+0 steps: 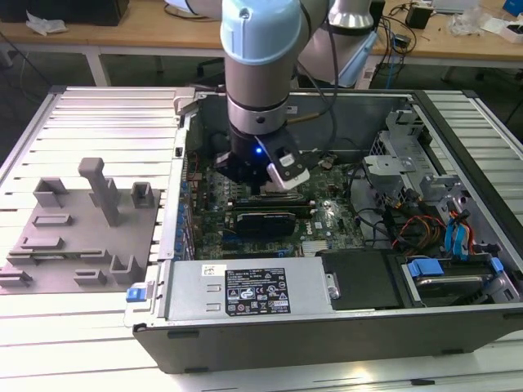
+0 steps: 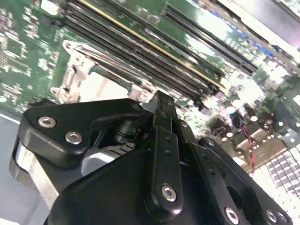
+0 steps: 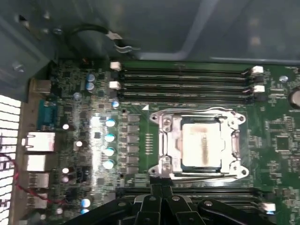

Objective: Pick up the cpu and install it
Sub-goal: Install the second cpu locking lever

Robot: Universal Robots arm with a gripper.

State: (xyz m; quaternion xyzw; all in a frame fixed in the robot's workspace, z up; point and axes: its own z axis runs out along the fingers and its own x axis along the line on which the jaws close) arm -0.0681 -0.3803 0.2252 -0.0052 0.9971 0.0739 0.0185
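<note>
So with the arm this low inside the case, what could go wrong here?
The cpu lies inside the socket frame, which looks latched, so a knock should hardly shift it. The end effector hangs close over the memory slots and could scrape them. Loose cables lie near the arm's path.

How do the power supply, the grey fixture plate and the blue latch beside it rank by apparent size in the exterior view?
1. Grey fixture plate: looks largest.
2. Power supply: looks clearly smaller than the plate.
3. Blue latch: clearly smallest.
</note>
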